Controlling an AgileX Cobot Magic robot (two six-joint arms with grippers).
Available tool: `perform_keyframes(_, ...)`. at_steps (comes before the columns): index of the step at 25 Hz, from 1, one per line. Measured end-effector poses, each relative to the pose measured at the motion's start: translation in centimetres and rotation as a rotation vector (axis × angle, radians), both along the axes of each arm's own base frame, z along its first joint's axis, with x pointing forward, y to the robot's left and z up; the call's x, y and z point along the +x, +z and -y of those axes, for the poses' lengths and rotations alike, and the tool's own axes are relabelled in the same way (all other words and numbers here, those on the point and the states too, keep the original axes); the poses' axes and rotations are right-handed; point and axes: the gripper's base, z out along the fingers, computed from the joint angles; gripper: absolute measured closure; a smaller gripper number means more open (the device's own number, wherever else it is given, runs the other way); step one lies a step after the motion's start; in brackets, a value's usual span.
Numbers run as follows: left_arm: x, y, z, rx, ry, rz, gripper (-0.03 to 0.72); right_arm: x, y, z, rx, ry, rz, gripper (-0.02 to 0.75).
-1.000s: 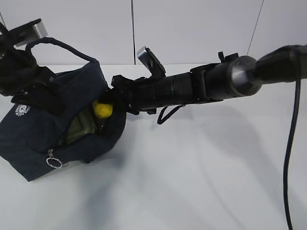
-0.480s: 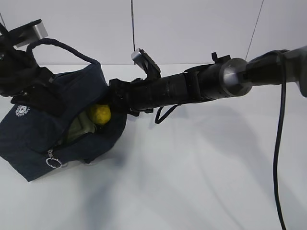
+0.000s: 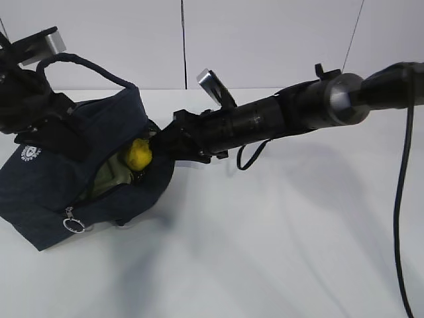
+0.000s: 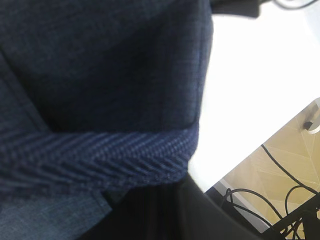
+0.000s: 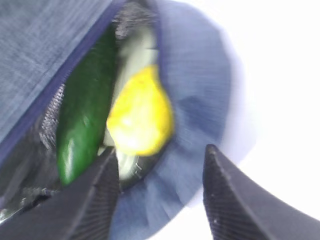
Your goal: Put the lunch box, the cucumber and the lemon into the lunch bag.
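the lemon (image 3: pixel 138 153) sits right in the open mouth of the lunch bag (image 3: pixel 46 182), on the bag's right end, lying against the fabric lip. in the right wrist view the lemon (image 5: pixel 140 113) is blurry but clearly inside the opening, with the cucumber (image 5: pixel 85 120) tucked in just left of it, running lengthwise into the bag. something pale shows between and behind them, which looks like the sage lid of the lunch box (image 3: pixel 109 177), the exterior view shows that same pale green patch deeper in the opening.

the right hand (image 5: pixel 161 192) is released, its two dark fingers (image 5: pixel 235 200) spread apart with the lemon beyond the gap and not touched by either. from outside, the right hand (image 3: pixel 159 140) sits just right of the lemon at the bag's mouth, arm stretching off to the right above the tabletop (image 3: pixel 278 252).

the bag sits on the left of the white tabletop, tilted, zipper ring pull (image 3: pixel 74 224) hanging at the near side, round white logo (image 3: pixel 30 152) on its left face, a loop handle (image 3: pixel 86 65) arching up on top. the left hand (image 3: pixel 40 119) is pressed up at the bag's far left top. its wrist view is filled with navy fabric (image 4: pixel 100 75) and a woven strap (image 4: pixel 95 157), and it's clenched.
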Motion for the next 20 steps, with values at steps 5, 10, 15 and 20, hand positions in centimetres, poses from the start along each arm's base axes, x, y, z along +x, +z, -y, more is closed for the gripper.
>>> perform_keyframes(5,0.0,0.0,0.0,0.0,0.0,0.0,0.697,0.4,1.1,2.6,-0.036,0.021,-0.011,0.339)
perform_keyframes(10,0.0,0.0,0.0,0.0,0.0,0.0,0.697,-0.1,0.6,2.9,-0.115,0.072,-0.028,0.342)
perform_keyframes(15,0.0,0.0,0.0,0.0,0.0,0.0,0.697,-0.5,0.6,2.1,-0.118,0.09,-0.047,0.344)
perform_keyframes(20,0.0,0.0,0.0,0.0,0.0,0.0,0.697,-0.8,0.3,1.2,-0.109,0.093,-0.056,0.345)
